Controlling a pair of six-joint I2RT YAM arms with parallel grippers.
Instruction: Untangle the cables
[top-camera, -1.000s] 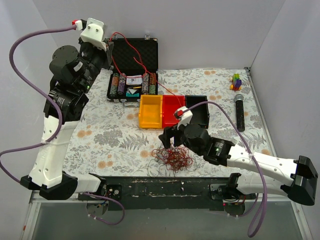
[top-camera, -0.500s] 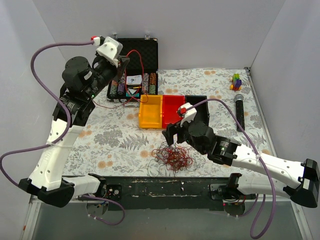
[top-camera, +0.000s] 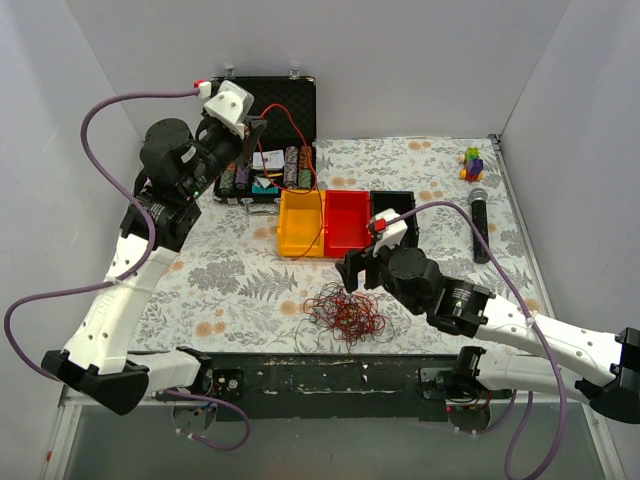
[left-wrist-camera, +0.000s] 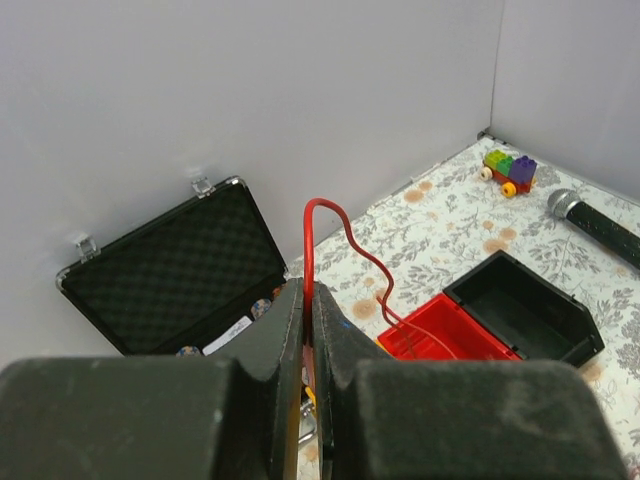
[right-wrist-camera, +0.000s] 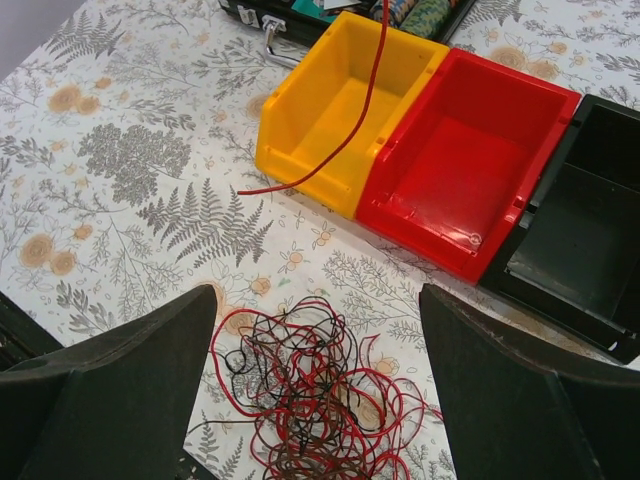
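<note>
The cables (top-camera: 345, 315) lie as a loose nest of thin red, brown and black wires on the floral cloth near the front edge, also seen in the right wrist view (right-wrist-camera: 330, 405). My left gripper (top-camera: 250, 133) is raised over the open case and shut on one red wire (left-wrist-camera: 308, 245). That wire (top-camera: 318, 205) hangs down across the yellow bin (top-camera: 301, 223), its free end in the air. My right gripper (top-camera: 352, 272) is open and empty, well above the nest's far side.
A red bin (top-camera: 347, 222) and a black bin (top-camera: 400, 215) stand beside the yellow one. An open black case (top-camera: 268, 140) is at the back. A microphone (top-camera: 479, 223) and a toy block car (top-camera: 471, 163) lie at the right.
My left gripper has swung right and toward the centre with the red wire. My right gripper has lifted and moved slightly right off the nest.
</note>
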